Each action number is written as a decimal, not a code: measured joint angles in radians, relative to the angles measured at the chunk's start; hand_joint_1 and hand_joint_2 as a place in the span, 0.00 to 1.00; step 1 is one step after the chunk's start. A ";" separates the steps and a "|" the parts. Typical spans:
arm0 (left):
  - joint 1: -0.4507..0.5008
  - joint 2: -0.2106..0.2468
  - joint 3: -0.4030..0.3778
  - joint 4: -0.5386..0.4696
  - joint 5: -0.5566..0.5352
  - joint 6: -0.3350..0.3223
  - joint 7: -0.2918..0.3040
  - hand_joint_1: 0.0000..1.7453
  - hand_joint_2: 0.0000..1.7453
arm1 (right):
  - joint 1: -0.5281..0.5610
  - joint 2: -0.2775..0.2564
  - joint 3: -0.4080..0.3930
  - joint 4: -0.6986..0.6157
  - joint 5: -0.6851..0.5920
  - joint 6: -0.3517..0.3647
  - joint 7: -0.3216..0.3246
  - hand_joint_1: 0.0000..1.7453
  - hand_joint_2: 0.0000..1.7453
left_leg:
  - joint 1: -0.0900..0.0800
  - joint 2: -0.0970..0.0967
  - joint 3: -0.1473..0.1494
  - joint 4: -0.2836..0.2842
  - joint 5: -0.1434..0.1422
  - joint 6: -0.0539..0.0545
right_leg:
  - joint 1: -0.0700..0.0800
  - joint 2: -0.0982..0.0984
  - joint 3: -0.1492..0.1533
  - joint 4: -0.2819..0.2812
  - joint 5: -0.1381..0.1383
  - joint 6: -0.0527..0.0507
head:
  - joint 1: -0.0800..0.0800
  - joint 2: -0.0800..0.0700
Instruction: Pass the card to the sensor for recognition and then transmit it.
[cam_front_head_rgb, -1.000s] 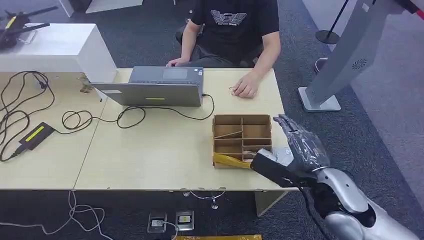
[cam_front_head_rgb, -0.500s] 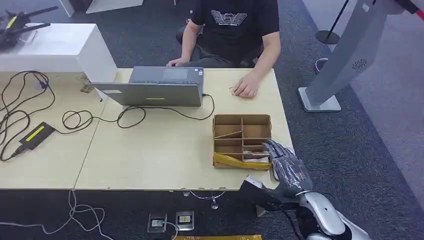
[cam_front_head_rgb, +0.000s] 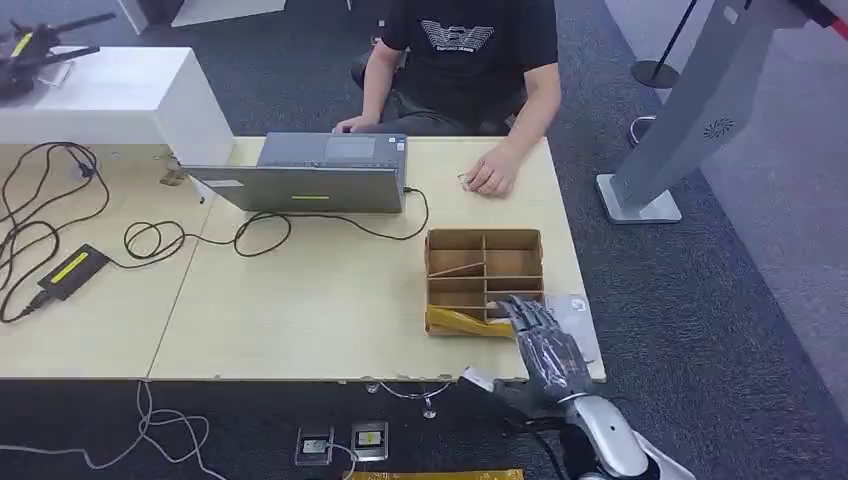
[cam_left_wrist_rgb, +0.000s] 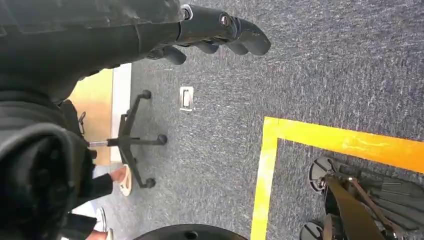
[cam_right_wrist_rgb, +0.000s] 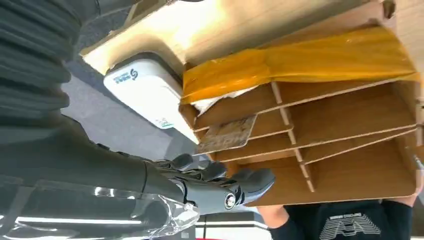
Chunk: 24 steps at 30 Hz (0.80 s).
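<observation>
Sitting in a near-side compartment of the cardboard divider box (cam_front_head_rgb: 485, 280), the card (cam_right_wrist_rgb: 227, 134) pokes out over the box edge, lower center-right of the head frame. Right hand (cam_front_head_rgb: 543, 348) hovers just beside that box corner, fingers (cam_right_wrist_rgb: 250, 179) spread, holding nothing. White sensor (cam_right_wrist_rgb: 145, 90) lies flat beside the box, partly under the hand. Left hand (cam_left_wrist_rgb: 220, 32) hangs over grey carpet, fingers extended, empty. Person's hand (cam_front_head_rgb: 490, 178) rests on the table beyond the box.
</observation>
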 joint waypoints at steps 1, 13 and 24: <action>0.000 -0.001 0.000 0.000 0.000 0.000 -0.001 0.00 0.00 | 0.000 0.009 0.000 0.011 0.004 0.001 -0.003 0.00 1.00 | 0.000 0.000 0.000 0.000 0.000 0.000 | 0.000 0.000 0.000 0.000 0.000 0.000 | 0.000 0.000; 0.000 -0.005 0.000 0.000 -0.006 -0.008 -0.003 0.00 0.00 | 0.002 0.066 -0.013 0.072 0.073 0.010 -0.028 0.00 1.00 | 0.000 0.000 0.000 0.000 0.000 0.000 | 0.000 0.000 0.000 0.000 0.000 0.000 | 0.000 0.000; 0.000 -0.010 0.000 0.000 0.002 -0.011 -0.003 0.00 0.00 | -0.005 0.114 -0.055 0.109 0.169 0.020 -0.049 0.00 1.00 | 0.000 0.000 0.000 0.000 0.000 0.000 | 0.000 0.000 0.000 0.000 0.000 0.000 | 0.000 0.000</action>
